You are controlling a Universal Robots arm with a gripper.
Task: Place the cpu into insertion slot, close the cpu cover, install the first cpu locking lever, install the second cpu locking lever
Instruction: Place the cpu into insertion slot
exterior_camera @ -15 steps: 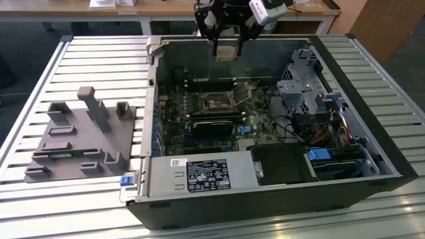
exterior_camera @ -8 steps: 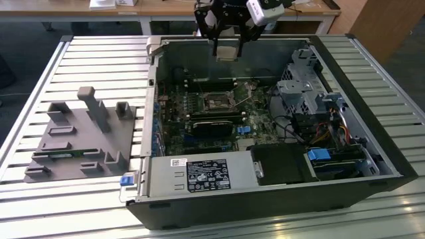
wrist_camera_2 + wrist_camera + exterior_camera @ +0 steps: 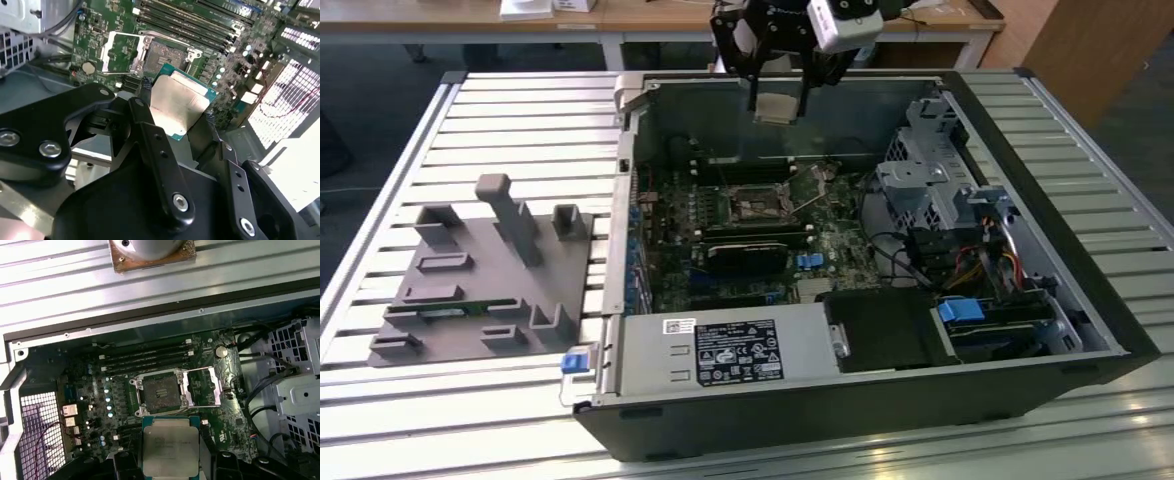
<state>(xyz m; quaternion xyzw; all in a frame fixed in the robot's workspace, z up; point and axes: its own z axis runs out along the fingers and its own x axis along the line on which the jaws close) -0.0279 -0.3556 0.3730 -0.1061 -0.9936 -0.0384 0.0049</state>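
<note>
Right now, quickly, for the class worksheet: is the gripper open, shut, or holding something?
Gripper: shut on the cpu, which is held clear of the insertion slot.

cpu (image 3: 170, 446) in claw (image 3: 177, 102) over computer case (image 3: 854, 415), insertion slot (image 3: 161, 392) on motherboard (image 3: 95, 385) inside, cpu cover (image 3: 202, 386) open beside it

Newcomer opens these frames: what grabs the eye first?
The gripper grips the cpu by its edges, held in the air over the open computer case. In the first wrist view, the insertion slot lies bare, with the cpu cover flipped open beside it. On the exterior view's left, a grey fixture block sits on the slatted table.
</note>
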